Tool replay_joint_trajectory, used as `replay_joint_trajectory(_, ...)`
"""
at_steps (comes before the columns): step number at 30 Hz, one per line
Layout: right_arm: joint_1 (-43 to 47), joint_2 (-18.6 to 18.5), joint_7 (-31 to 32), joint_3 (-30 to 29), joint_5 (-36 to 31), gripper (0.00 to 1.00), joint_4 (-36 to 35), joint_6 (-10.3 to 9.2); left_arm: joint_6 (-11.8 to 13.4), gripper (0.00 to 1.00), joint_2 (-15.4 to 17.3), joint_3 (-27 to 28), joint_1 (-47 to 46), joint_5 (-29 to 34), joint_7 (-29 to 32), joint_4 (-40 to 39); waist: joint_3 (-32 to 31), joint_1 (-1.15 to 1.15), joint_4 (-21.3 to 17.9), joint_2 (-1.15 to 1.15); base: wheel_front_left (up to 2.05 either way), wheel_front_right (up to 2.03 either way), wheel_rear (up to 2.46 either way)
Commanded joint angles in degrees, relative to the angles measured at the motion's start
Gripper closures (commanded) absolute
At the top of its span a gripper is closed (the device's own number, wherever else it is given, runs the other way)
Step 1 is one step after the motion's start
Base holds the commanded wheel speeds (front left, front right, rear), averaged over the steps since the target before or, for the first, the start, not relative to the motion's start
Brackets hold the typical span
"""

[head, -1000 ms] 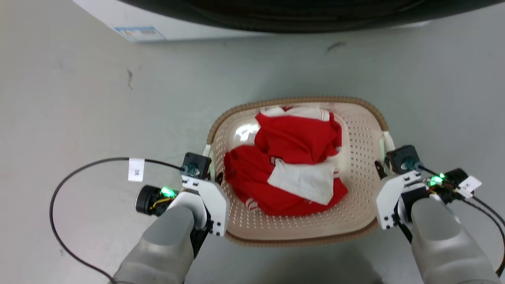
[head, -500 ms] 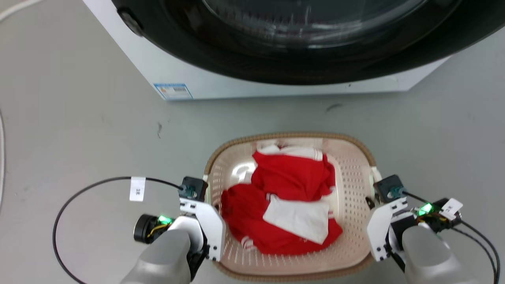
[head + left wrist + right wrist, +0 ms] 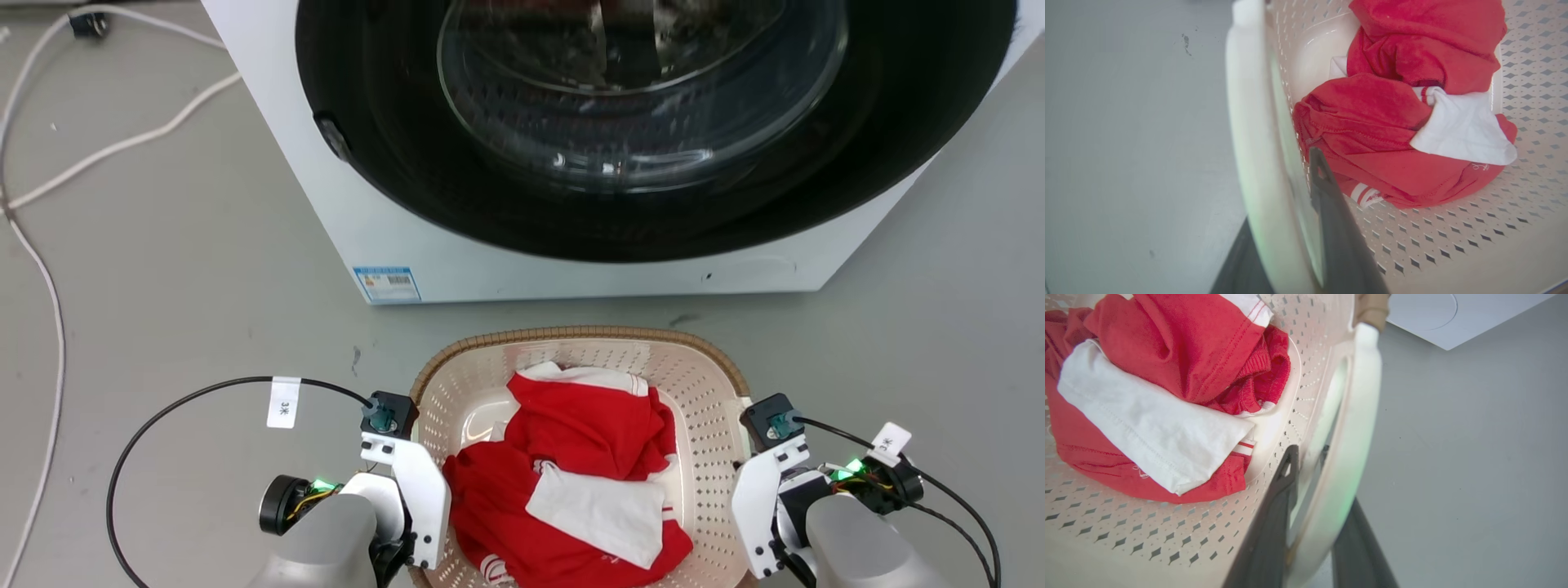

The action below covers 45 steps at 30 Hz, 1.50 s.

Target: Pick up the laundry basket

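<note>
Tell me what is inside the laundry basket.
Inside the laundry basket lies a crumpled heap of red clothing with a white piece on top. The perforated walls show around it; whatever is beneath the heap is covered.

Counted 1 laundry basket (image 3: 571,333) with 2 loop handles: left handle (image 3: 1249,122), right handle (image 3: 1359,416). Grippers numbered 2: left gripper (image 3: 1284,192), right gripper (image 3: 1307,451). Washing machine (image 3: 457,273): 1. Cable tags: 2, left tag (image 3: 283,402), right tag (image 3: 890,441). Clothing heap (image 3: 588,433): 1; garment number was indeterminable.

Left cable tag (image 3: 283,402) probably "3米", washer sticker (image 3: 387,283) illegible
</note>
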Motion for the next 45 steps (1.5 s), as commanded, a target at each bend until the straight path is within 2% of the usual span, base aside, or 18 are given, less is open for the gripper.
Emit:
replay_joint_trajectory(1, 1.15, -0.49, 0.79, 1.72, 1.10, 1.00, 0.14, -0.06, -0.46, 1.00, 0.61, -0.42, 0.55, -0.26, 0.37, -0.66, -1.82, 0.01, -0.15, 0.00, 0.00, 0.00, 0.00)
replay_joint_trajectory(12, 3.08, -0.43, 7.78, 12.53, 12.28, 1.00, 0.10, -0.05, -0.47, 1.00, 1.24, -3.29, 2.67, -3.73, 7.26, -2.39, -7.95, 0.01, -0.66, 0.00, 0.00, 0.00, 0.00)
replay_joint_trajectory(19, 3.59, -0.41, 10.54, 17.69, 17.07, 1.00, 0.02, -0.05, -0.49, 1.00, 2.14, -5.67, 3.38, -5.66, 11.63, -3.62, -11.68, 0.01, -0.91, 0.00, 0.00, 0.00, 0.00)
replay_joint_trajectory(36, 2.80, -0.88, 13.97, 24.34, 24.32, 1.00, 0.06, -0.05, -0.50, 1.00, 3.68, -9.71, 2.64, -10.63, 18.00, -5.15, -14.72, 0.01, -0.80, 0.00, 0.00, 0.00, 0.00)
replay_joint_trajectory(45, 2.16, -1.29, 15.81, 27.78, 28.20, 1.00, 0.00, -0.05, -0.49, 1.00, 4.49, -11.47, 1.93, -12.76, 18.52, -5.46, -14.79, 0.01, -1.14, 0.00, 0.00, 0.00, 0.00)
